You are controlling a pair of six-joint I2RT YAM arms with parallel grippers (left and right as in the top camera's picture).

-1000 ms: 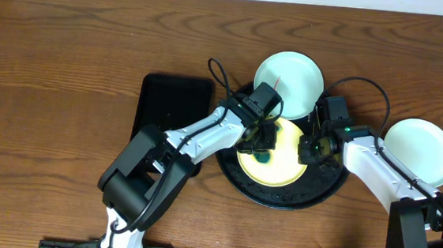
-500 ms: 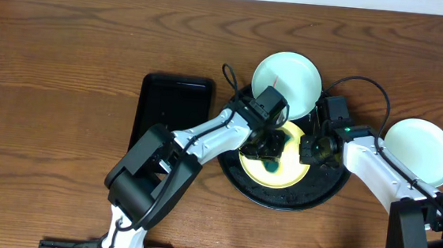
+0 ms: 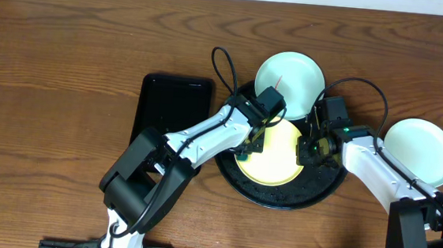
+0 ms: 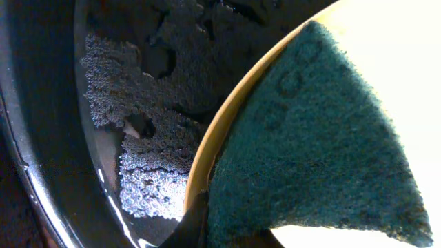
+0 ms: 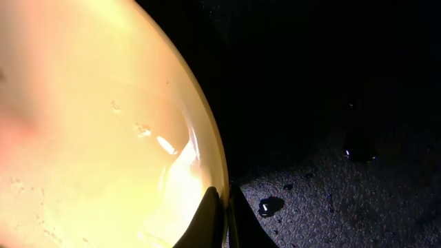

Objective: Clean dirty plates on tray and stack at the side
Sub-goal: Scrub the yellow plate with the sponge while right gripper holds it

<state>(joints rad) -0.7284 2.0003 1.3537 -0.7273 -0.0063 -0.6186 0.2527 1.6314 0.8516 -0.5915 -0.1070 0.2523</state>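
The pale yellow plate (image 3: 276, 156) lies in the round black tray (image 3: 279, 196). My left gripper (image 3: 250, 144) is shut on a dark green scouring pad (image 4: 324, 138) pressed on the yellow plate's left rim (image 4: 220, 131). My right gripper (image 3: 311, 151) is shut on the yellow plate's right rim (image 5: 219, 200); the plate (image 5: 96, 131) looks wet. A pale mint plate (image 3: 290, 82) with a thin red streak leans on the tray's far rim. A pale plate (image 3: 419, 151), bluish white, lies on the table to the right.
A smaller black rectangular tray (image 3: 171, 108) lies left of the round tray. The round tray's floor (image 4: 131, 103) is wet with foam patches and droplets (image 5: 270, 205). Both arms cross over the tray.
My left gripper has moved the pad from the plate's middle, briefly rightward, then back to its left rim. The right gripper has held still on the rim.
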